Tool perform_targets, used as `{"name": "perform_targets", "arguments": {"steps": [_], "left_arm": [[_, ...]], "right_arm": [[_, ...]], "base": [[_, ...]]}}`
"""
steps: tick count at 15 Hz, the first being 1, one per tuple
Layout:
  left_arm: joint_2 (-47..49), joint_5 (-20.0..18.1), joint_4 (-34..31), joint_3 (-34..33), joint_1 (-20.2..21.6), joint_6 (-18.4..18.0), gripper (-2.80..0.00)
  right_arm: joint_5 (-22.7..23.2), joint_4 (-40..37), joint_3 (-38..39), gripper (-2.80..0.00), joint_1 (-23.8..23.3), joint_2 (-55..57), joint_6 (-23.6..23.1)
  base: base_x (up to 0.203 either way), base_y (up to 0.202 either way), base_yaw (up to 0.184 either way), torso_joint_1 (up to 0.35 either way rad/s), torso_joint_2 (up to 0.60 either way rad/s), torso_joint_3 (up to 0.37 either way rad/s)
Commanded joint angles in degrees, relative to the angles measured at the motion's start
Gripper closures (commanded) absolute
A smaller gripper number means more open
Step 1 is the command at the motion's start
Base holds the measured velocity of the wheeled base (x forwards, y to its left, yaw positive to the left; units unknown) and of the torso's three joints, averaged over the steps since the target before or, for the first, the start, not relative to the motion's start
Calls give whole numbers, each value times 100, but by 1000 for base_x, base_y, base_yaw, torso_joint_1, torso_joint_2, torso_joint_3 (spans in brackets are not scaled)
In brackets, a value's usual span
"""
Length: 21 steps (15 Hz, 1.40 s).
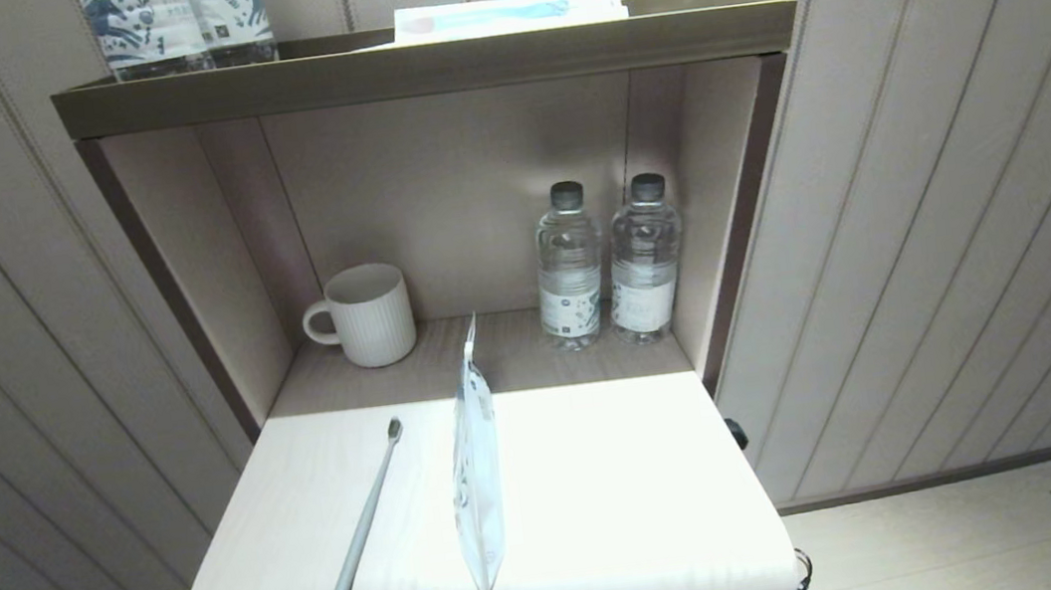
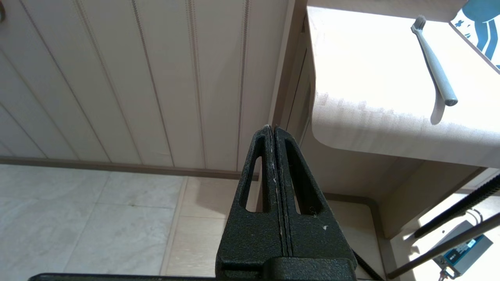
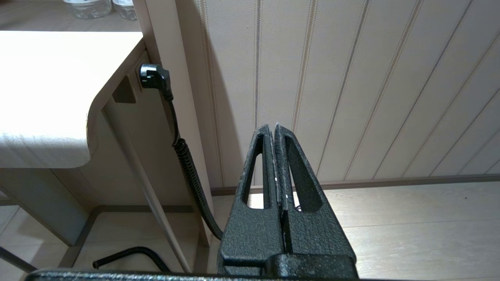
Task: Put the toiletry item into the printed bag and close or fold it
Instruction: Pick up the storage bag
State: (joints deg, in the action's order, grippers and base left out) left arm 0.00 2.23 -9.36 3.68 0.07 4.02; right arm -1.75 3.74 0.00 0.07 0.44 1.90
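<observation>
Beside tabletop [image 1: 609, 485]: left gripper [image 2: 274, 130], right gripper [image 3: 275, 128] parked low, jaws closed.

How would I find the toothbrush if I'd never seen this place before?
Look at the pale table jutting out below the shelf with the mug and two water bottles. Left of the printed bag standing on edge lies the toothbrush: the only long, thin grey stick, dark bristles pointing toward the shelf.

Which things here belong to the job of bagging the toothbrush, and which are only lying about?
For the job:
- toothbrush, flat on the table
- printed bag, standing on edge beside it
- left end effector and right end effector, both shut, low beside the table

Lying about:
- mug
- two water bottles
- blue-patterned packs on the top shelf
</observation>
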Motion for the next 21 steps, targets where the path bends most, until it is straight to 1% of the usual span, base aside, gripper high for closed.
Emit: {"name": "perform_targets", "arguments": {"steps": [1, 7, 9, 10, 11, 13, 14, 15, 16, 18, 19, 20, 21], "left_arm": [[0, 5, -3, 1, 1, 2, 0], [0, 28, -4, 1, 1, 28, 0], [0, 62, 45, 95, 7, -64, 0], [30, 69, 72, 390, 9, -147, 0], [170, 65, 82, 842, 9, -195, 0], [934, 17, 101, 1657, 9, -238, 0], [1546, -109, 114, 2029, 9, -248, 0], [2055, -333, 126, 2280, 9, -260, 0], [2605, -707, 135, 2518, 10, -279, 0], [3659, -1718, 81, 2976, -9, -319, 0], [4087, -2244, -49, 3217, -103, -332, 0], [4408, -2665, -331, 3444, -411, -339, 0], [4525, -2834, -583, 3542, -903, -340, 0]], "right_arm": [[-1, -5, 0, 0, 1, 9, 3], [-1, -5, 0, 0, 1, 9, -6], [-1, -5, 0, 0, 1, 9, -6], [8, -5, 0, 0, 1, 9, -6], [8, -5, 0, 0, 1, 9, -6], [8, -5, 0, 0, 1, 9, -14], [24, 12, 0, 0, 1, 9, -32], [25, 12, 0, 0, 1, 9, -32], [25, 12, 0, 0, 1, 9, -32], [25, 12, 0, 0, 1, 9, -32], [25, 12, 0, 0, 1, 9, -32], [25, 12, 0, 0, 1, 9, -32], [25, 12, 0, 0, 1, 9, -32]], "base": [[0, 0, 0, 0, 0, 0], [0, 0, 0, 0, 0, 0], [0, 0, 0, 0, 0, 0], [0, 0, 0, 0, 0, 0], [0, 0, 0, 0, 0, 0], [0, 0, 0, 0, 0, 0], [0, 0, 0, 0, 0, 0], [0, 0, 0, 0, 0, 0], [0, 0, 0, 0, 0, 0], [0, 0, 0, 0, 0, 0], [0, 0, 0, 0, 0, 0], [0, 0, 0, 0, 0, 0], [0, 0, 0, 0, 0, 0]]}}
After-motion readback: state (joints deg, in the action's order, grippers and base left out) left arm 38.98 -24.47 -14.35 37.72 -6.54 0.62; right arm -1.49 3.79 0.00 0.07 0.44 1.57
